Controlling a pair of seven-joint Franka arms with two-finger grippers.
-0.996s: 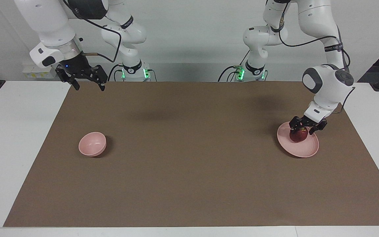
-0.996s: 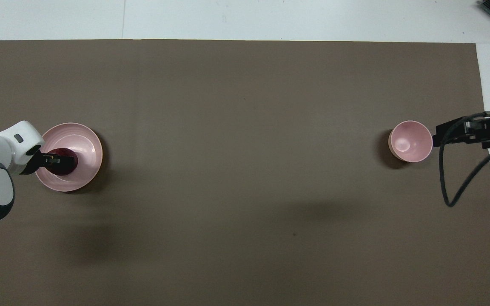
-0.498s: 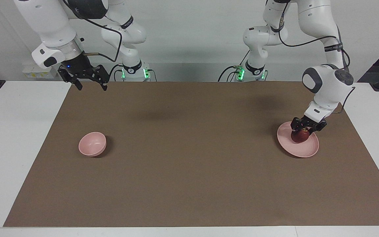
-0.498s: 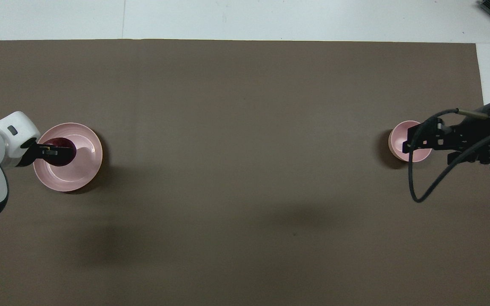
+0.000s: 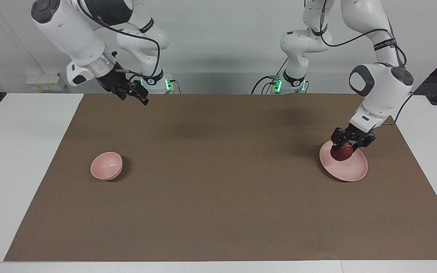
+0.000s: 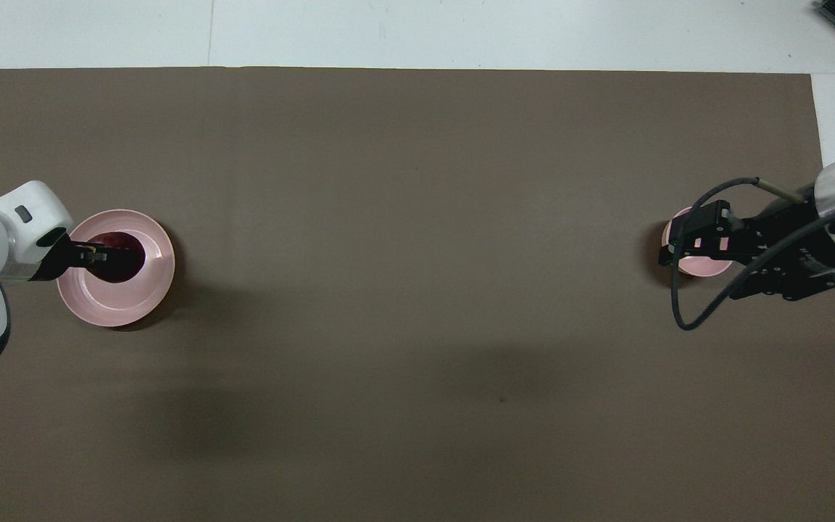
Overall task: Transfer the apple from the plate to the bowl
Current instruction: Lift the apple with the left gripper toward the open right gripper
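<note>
The apple (image 5: 341,152) is gripped from above by the left hand (image 5: 351,144). The hand's fingers are clamped on the apple's top. The apple is seen over the pink plate (image 5: 349,170), at the part of the plate nearer to the robots. The apple is lifted off the plate, but it cannot be told how far. The plate is placed on the brown mat (image 5: 218,182) at the left arm's end of the surface (image 5: 21,151).

The small pink bowl (image 5: 106,165) is placed on the mat at the right arm's end, well apart from the plate. Nothing is seen inside it.

The right hand (image 5: 133,95) is held high in the air, over the mat at the right arm's end. Its fingers are spread wide and nothing is held in them.
</note>
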